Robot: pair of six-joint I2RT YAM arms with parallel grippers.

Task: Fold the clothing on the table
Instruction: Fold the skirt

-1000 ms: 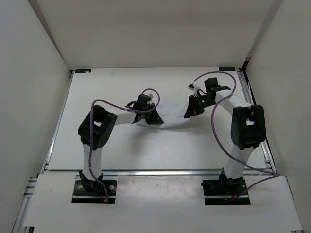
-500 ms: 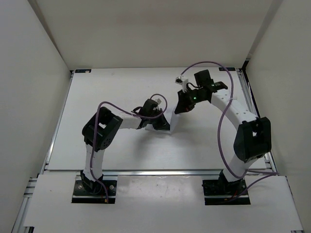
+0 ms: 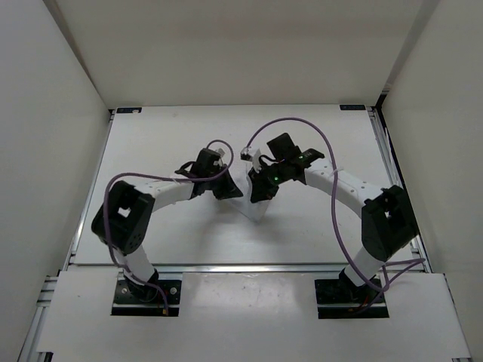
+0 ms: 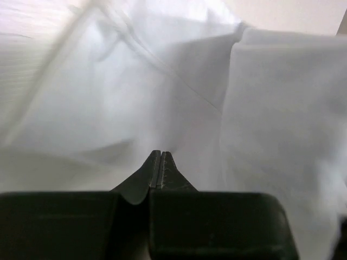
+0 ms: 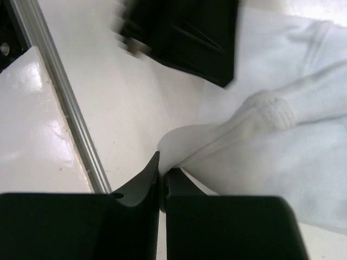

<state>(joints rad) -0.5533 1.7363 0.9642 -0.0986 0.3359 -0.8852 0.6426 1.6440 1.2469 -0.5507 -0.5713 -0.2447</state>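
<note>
Of the two arms, only the right swung in toward centre since a second ago. Clothing (image 3: 255, 208) was stretched wide between them then, now bunched into a narrow hanging wad. It sits mid-surface between the two wrists; can't tell if the low end touches the surface (image 3: 166, 143) or hangs just above. Left jaws closed, tips pressed together, holding nothing; the clothing (image 4: 162, 92) is behind them and fills that view. Right jaws closed on a folded hem edge of the clothing (image 5: 271, 135), low over the surface. Left arm (image 3: 162, 192) reaches in from the left; wrists near each other, not touching. Surface matte white, silver rail (image 5: 65, 108) edging, black brackets (image 3: 128, 110) at far corners. Plain white walls (image 3: 226, 53) on three sides. Purple cables (image 3: 290, 122) loop over the arms.
</note>
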